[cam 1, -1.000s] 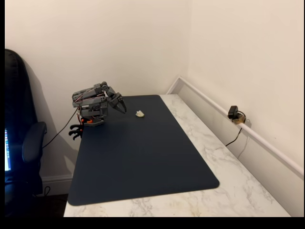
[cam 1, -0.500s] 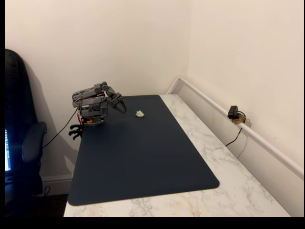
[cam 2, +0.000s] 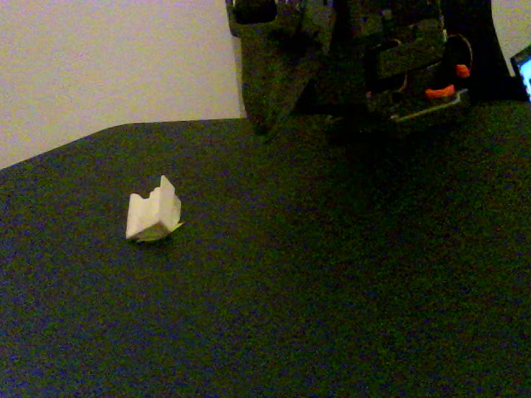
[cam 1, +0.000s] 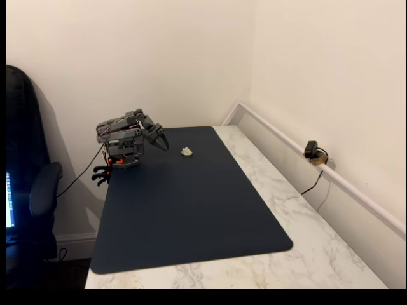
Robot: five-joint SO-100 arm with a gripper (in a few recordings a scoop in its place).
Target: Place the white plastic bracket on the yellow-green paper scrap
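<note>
The arm is folded low over its base, end effector (cam 1: 164, 142) pointing down, holding nothing.

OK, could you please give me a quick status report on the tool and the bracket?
Tool off the mat, holding nothing. White plastic bracket on yellow-green paper scrap. Nothing between them.

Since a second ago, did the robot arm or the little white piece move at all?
Nothing visibly changed. The gripper hangs at the same spot near the back left of the dark mat, apart from the white plastic bracket, which lies where it was, with a yellow-green paper scrap edge showing beneath it.
</note>
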